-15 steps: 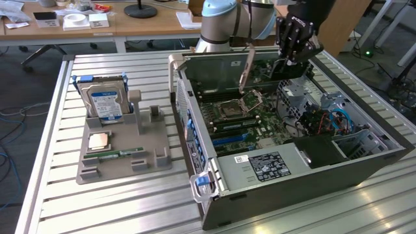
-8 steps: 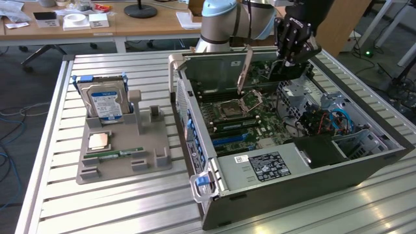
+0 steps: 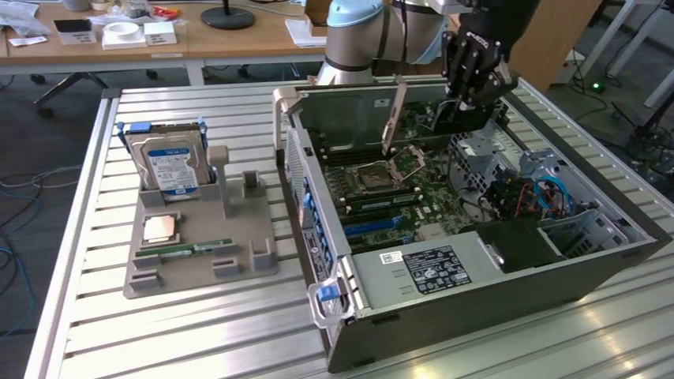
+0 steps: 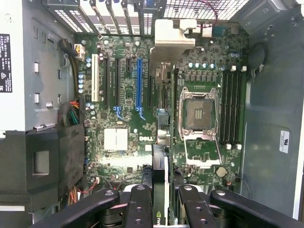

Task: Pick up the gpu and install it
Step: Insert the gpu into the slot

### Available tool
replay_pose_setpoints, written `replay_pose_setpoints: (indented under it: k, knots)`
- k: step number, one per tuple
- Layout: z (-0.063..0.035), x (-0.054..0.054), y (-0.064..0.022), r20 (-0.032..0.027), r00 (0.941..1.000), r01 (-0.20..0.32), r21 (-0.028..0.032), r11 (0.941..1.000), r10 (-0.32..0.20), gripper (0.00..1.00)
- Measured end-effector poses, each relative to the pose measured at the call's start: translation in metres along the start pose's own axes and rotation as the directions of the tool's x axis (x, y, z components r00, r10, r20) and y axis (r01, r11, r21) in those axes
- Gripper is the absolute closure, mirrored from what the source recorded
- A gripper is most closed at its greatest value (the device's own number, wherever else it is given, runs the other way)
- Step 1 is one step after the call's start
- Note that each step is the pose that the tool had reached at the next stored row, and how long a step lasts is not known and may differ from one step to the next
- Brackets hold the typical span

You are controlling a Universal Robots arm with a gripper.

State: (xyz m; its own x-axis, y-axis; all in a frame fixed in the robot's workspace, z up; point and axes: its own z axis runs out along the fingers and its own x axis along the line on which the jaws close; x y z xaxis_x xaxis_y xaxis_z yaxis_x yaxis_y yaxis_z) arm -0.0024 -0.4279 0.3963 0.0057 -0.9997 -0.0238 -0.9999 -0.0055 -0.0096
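Black card: the gpu hung edge-on over the motherboard, inside the open computer case, upper right of the exterior view.
Gripper: my gripper was pinching the gpu, fingers pressed on both faces.
Slot: the long blue slot lay bare, apart from the card.
Risk, alignment: a card lowered skewed would likely ride the slot's lip and stress the board.
Risk, grip: such a thin pinch might let it pivot.
Risk, clearance: the raised CPU socket plate stood near my path; I judged a snag possible.
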Motion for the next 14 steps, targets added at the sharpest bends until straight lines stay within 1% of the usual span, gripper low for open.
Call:
replay_pose_setpoints:
  k: [9,14]
  knots:
    - [0.0018,0.0050,0.0046,0.0000,1.0000,0.000,0.0000,1.0000,0.000,0.74]
    - [0.0072,0.0055,0.0070,-0.0001,1.0000,0.000,0.0000,1.0000,0.000,0.74]
